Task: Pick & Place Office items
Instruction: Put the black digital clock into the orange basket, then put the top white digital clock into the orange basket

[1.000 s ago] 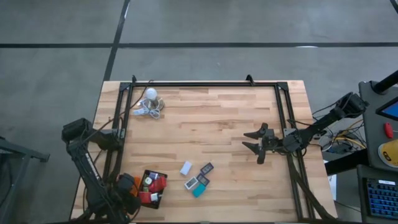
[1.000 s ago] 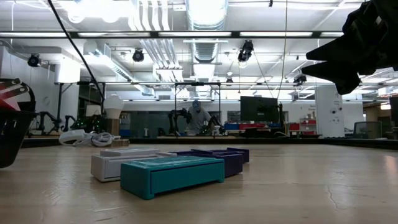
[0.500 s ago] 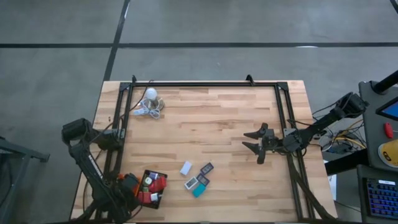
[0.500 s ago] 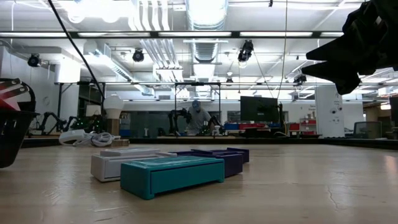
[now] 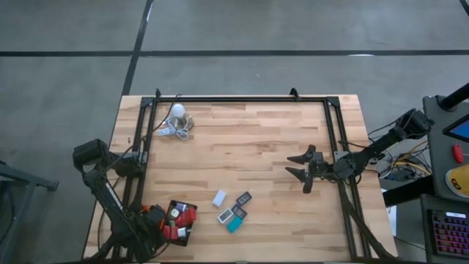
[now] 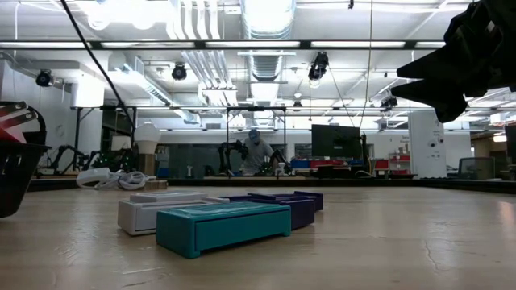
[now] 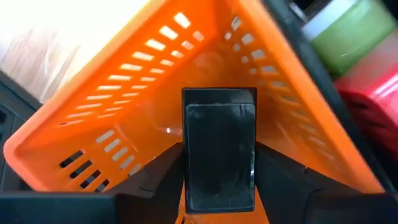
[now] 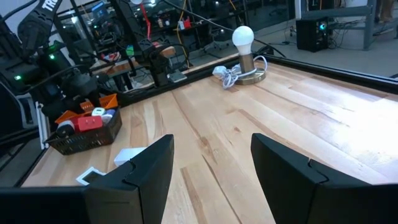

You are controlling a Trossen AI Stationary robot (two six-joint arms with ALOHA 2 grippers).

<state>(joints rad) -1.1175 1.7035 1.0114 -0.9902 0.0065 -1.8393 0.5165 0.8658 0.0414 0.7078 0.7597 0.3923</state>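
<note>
The left arm has eased its elbow a little nearer the black mesh tray at the table's near-left corner. Otherwise, the high view matches that of a second ago. The left pincer hangs inside the slotted orange plastic tray that sits against the black tray's outer side. A flat black rectangular block stands upright between its fingers. The fingers flank the block closely, but I cannot tell whether they still clamp it or have just let go. My reading is that this piece is being delivered and the release is in progress or imminent.

Beside the orange tray, the black tray already holds a green-topped piece and red pieces. A cluster of pieces waits loose on the table to the right of the black tray. It includes a teal plastic block, a white block and darker purple ones, so the sorting looks well short of done.

The right pincer waits far to the right of the black tray, raised, with fingers apart and holding nothing.

The table is pale butcher-block wood with a dark frame. A white round bulb with a coiled cord sits at the corner beyond the black tray. Behind is a lit workshop with ceiling strip lights, and a person stands far off.
</note>
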